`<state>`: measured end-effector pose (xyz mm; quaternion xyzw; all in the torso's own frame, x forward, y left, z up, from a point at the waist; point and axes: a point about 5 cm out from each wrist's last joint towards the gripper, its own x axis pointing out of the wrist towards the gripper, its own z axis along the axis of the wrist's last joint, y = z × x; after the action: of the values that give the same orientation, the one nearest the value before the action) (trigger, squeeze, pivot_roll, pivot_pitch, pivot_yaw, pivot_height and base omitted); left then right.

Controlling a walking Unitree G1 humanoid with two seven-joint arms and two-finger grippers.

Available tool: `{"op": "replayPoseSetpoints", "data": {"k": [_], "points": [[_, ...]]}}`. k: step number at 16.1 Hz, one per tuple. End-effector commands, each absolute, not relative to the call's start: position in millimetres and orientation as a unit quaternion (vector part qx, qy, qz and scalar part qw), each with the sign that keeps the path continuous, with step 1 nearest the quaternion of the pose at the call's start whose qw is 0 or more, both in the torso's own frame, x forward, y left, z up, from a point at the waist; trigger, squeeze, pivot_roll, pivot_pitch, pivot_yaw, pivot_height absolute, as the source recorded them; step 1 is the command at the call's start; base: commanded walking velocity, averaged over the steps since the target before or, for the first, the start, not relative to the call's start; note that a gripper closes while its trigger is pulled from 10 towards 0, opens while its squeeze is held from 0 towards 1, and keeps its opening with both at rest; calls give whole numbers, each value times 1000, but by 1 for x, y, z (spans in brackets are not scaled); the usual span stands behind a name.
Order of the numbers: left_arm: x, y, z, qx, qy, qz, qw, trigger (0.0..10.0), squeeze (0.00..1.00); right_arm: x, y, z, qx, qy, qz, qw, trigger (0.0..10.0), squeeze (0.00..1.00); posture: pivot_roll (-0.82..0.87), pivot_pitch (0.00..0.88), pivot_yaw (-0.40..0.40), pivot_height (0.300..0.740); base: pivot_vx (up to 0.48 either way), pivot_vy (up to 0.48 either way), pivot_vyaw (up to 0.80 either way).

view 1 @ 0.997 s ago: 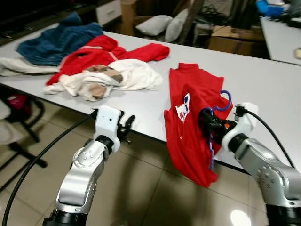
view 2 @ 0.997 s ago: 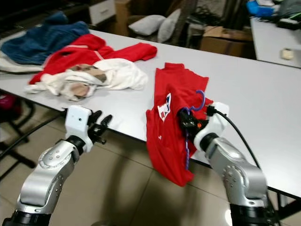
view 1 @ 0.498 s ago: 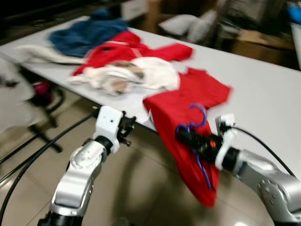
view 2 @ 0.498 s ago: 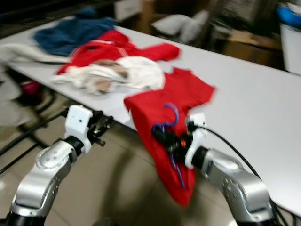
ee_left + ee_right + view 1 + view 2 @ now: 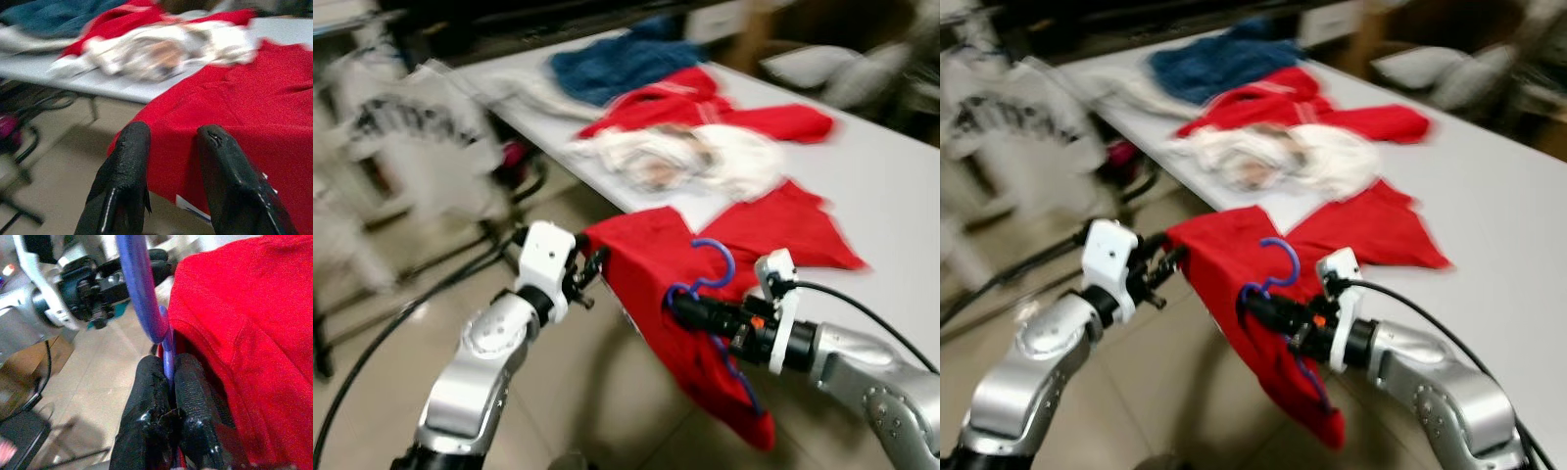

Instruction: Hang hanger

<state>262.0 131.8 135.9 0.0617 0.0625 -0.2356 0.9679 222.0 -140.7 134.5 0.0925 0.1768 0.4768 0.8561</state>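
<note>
Hanger (image 5: pixel 710 284): thin blue plastic, curved hook pointing up, its lower part running down inside a red shirt (image 5: pixel 675 313) and partly hidden by the cloth. The right claw (image 5: pixel 168 377) is clenched on the hanger's neck just below the hook, both fingers (image 5: pixel 193 396) pressed against the blue stem. The shirt drapes from the hanger, its upper part lying on the edge of the white desk (image 5: pixel 891 196), its lower part hanging off the edge above the tiled floor (image 5: pixel 391 372). The left claw (image 5: pixel 171 142) is released, its 2 fingers apart with a clear gap, just beside the shirt's near edge; touching or not cannot be told. Farther along the desk lies a heap of clothes: a white garment (image 5: pixel 685 162), another red garment (image 5: pixel 705 103) and a blue one (image 5: pixel 617 64), outlines smeared by blur. A pale garment with dark lettering (image 5: pixel 421 137) shows at the left, too blurred to read. The head views are blurred throughout; the shirt's print and the hanger's shoulders cannot be made out.
</note>
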Motion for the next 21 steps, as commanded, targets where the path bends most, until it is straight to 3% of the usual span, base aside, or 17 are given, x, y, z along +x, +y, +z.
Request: {"op": "replayPoseSetpoints", "data": {"k": [1, 6, 12, 17, 21], "points": [[262, 131, 137, 60, 64, -236, 968, 10000, 0, 221, -139, 140, 88, 166, 490, 851, 10000, 0, -26, 0, -11, 740, 0, 0, 800], [265, 134, 137, 64, 58, -213, 973, 10000, 0, 239, -135, 140, 69, 148, 454, 876, 10000, 0, -16, 0, -32, 740, 0, 0, 800], [269, 145, 144, 78, 38, -164, 983, 10000, 0, 285, -131, 139, 54, 118, 331, 935, 10000, 0, 13, 0, -74, 740, 0, 0, 800], [273, 142, 133, 80, 69, -160, 982, 10000, 0, 317, -133, 146, 54, 97, 219, 969, 10000, 0, 1, 0, -72, 740, 0, 0, 0], [276, 129, 131, 76, 72, -200, 974, 10000, 0, 327, -122, 157, 78, 82, 221, 969, 10000, 0, 5, 0, -87, 740, 0, 0, 0]]}}
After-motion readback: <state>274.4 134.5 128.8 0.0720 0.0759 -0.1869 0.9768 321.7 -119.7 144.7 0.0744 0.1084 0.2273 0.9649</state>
